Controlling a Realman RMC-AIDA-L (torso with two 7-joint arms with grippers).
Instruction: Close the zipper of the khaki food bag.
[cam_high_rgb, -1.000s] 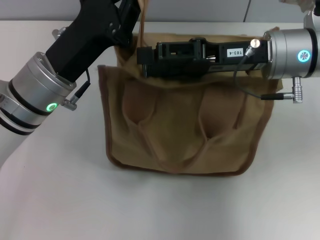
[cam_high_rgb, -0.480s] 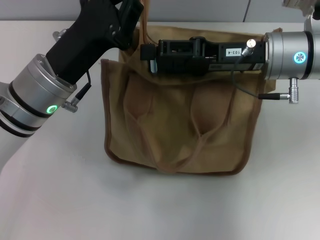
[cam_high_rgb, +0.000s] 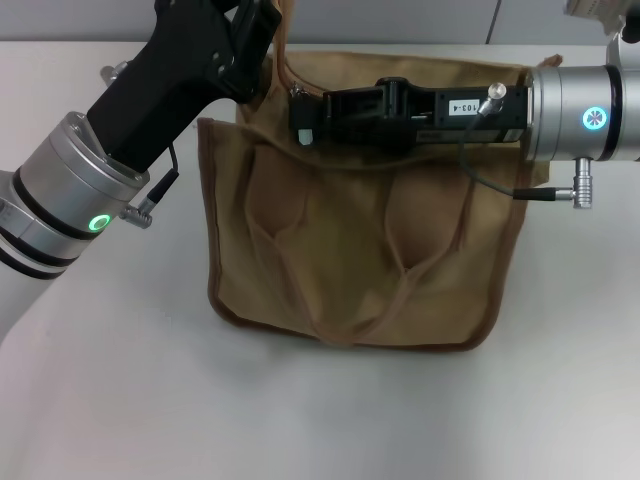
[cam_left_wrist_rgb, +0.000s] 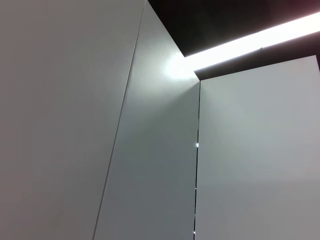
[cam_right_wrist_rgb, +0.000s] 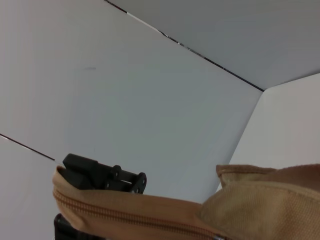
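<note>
From the head camera, the khaki food bag (cam_high_rgb: 360, 240) stands on a white table (cam_high_rgb: 320, 410). The left claw (cam_high_rgb: 262, 25) reaches to the bag's top left corner, probably steadying it; its fingers are clamped. The right claw (cam_high_rgb: 300, 115) lies along the bag's top edge, its tip near the left end, likely working the zipper pull; whether it is open or closed cannot be told.

The left wrist camera shows pale wall panels, a dark ceiling and a bright strip light.

The right wrist camera shows the zipper (cam_right_wrist_rgb: 125, 216) running along tan fabric, with a black gripper (cam_right_wrist_rgb: 102, 175) behind the bag's end.
</note>
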